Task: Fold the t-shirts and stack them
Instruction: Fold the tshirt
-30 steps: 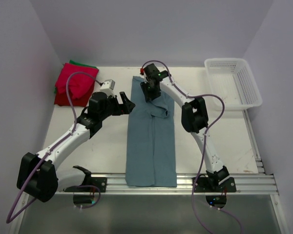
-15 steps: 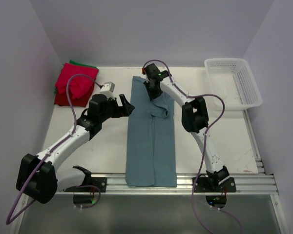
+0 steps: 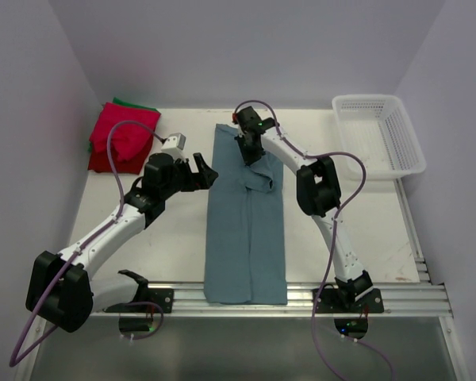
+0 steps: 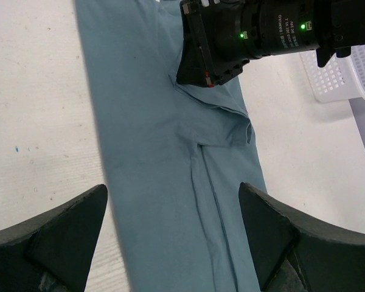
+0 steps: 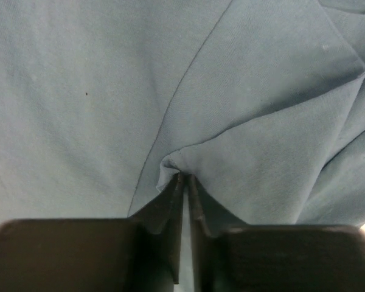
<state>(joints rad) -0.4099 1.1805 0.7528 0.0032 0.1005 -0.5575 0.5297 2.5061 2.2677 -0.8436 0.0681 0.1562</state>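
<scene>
Folded bright red cloth t-shirts (image 3: 117,141) lie upper left. My left arm reaches diagonally up, its gripper (image 3: 209,173) spread wide beside the long dusty blue-grey cloth t-shirt (image 3: 246,238) at centre. My right arm bends over, its gripper (image 5: 184,177) pinching the shirt's fold.

the long shirt (image 3: 246,230) lies down the middle of the table (image 3: 174,262). folded shirts (image 3: 120,139) sit back left, the basket (image 3: 378,135) back right.
</scene>
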